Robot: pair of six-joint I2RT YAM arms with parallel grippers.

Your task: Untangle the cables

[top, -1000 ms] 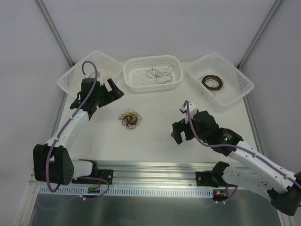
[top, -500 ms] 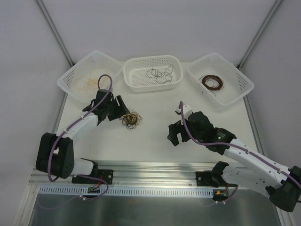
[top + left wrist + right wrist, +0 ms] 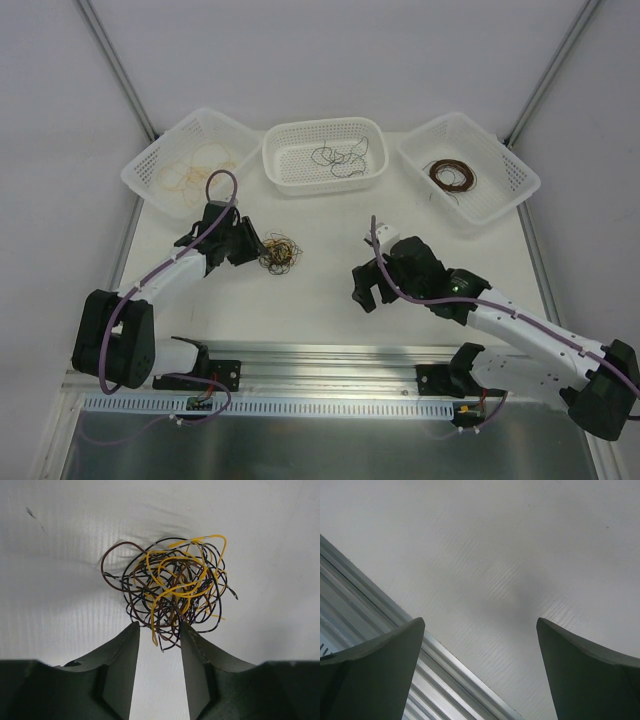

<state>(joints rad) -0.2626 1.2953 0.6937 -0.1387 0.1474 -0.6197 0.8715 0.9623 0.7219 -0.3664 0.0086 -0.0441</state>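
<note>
Nearest the bases, the right tool [image 3: 480,622] hangs wide open over bare desk [image 3: 320,315] just past the rail [image 3: 330,352], holding nothing. A bit farther out, the left tool [image 3: 159,629] sits low at the near edge of the tangled cables [image 3: 172,587]. Its fingers [image 3: 122,670] stand part-way apart with a narrow gap, and a yellow end plus a dark loop dangle right into that gap; nothing looks pinched yet. The wad itself lies on the desk, short of the baskets. The step looks like teasing one strand out, so it'd pay to nip just one loop at the very tips, then lift slowly so the whole clump doesn't tag along. The idle right tool could pin the clump down. At the far side, the left basket [image 3: 140,178] holds yellow-tan wires, the middle basket [image 3: 275,165] black ones and the right basket [image 3: 520,182] dark brown, so strand colour probably decides the drop.
</note>
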